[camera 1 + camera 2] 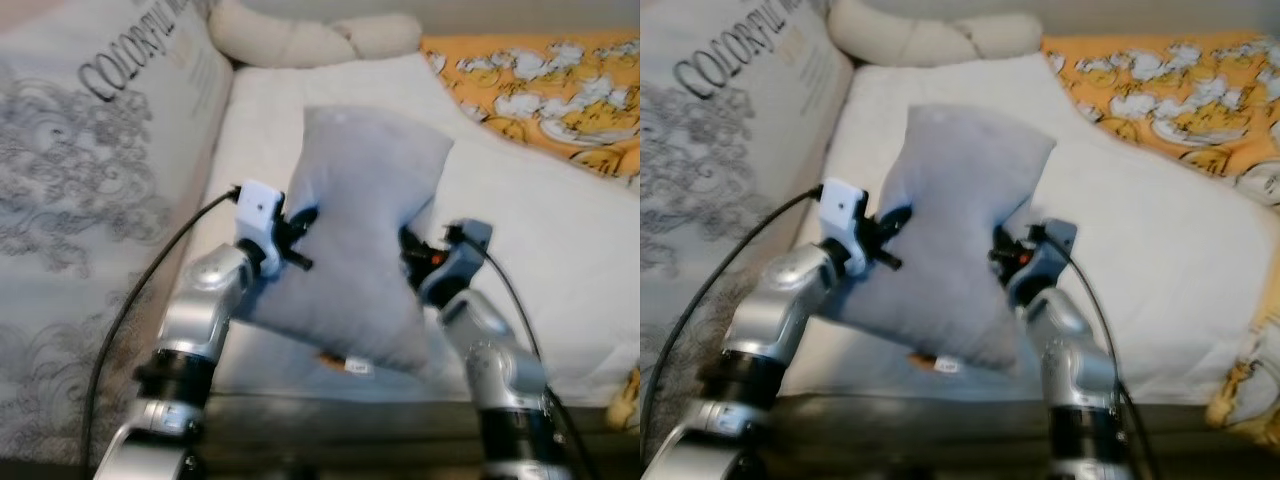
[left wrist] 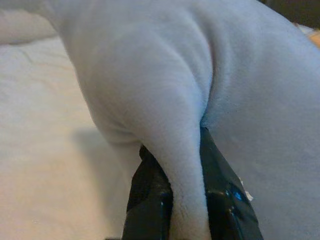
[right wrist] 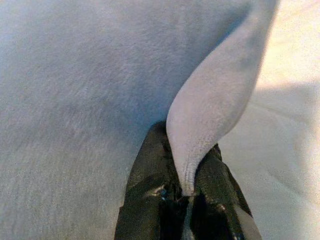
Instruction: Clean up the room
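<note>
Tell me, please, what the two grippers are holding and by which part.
Both hold the grey pillow above the bed: the left gripper pinches a fold on its left edge, the right gripper a fold on its right edge.

The pillow (image 1: 355, 250) is plain pale grey — no pattern. The bed sheet (image 1: 560, 260) is white; the blanket (image 1: 545, 90) is orange with white-and-yellow cartoon figures.
</note>
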Robot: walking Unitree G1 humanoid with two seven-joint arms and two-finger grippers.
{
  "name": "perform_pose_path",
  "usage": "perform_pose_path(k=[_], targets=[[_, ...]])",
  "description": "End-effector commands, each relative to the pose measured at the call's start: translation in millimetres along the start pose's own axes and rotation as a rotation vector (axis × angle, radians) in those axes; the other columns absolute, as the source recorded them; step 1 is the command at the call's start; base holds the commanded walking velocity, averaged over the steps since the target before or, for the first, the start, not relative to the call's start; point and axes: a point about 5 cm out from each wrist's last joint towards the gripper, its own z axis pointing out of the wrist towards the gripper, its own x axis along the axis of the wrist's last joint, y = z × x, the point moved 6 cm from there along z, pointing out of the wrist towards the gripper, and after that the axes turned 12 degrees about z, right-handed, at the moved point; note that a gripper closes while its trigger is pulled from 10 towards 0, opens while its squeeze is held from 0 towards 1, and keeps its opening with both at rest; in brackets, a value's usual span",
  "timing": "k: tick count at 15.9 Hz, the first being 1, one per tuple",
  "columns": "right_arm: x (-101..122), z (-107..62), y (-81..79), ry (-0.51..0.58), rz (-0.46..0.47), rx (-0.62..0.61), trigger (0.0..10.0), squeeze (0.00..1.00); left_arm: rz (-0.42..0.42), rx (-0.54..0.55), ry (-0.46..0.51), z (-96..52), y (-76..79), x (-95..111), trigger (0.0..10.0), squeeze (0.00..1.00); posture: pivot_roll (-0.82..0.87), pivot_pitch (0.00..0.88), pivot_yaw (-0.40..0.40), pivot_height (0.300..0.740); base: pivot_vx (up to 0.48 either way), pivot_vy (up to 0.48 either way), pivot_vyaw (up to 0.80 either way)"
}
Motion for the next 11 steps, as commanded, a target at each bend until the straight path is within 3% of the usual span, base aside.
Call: perform_pose_path(k=[1,7,11], targets=[[6.2,4.3,-15.2,0.028,0.001,0.042,10.0,0.00,0.036,0.008,0.020,2.1,-4.0,9.8,10.0,0.00,0.03,0.000,0.080,0.740,0.000,0.000,0.00],[7.5,7.4,-11.2,0.017,0.002,0.024,10.0,0.00,0.063,0.048,0.028,3.8,-9.2,12.9,10.0,0.00,0.05,0.000,0.061,0.740,0.000,0.000,0.00],[2.6,10.5,-16.8,0.000,-0.005,0.035,10.0,0.00,0.073,0.059,0.011,0.8,-13.8,9.1,10.0,0.00,0.05,0.000,0.064,0.740,0.000,0.000,0.00]])
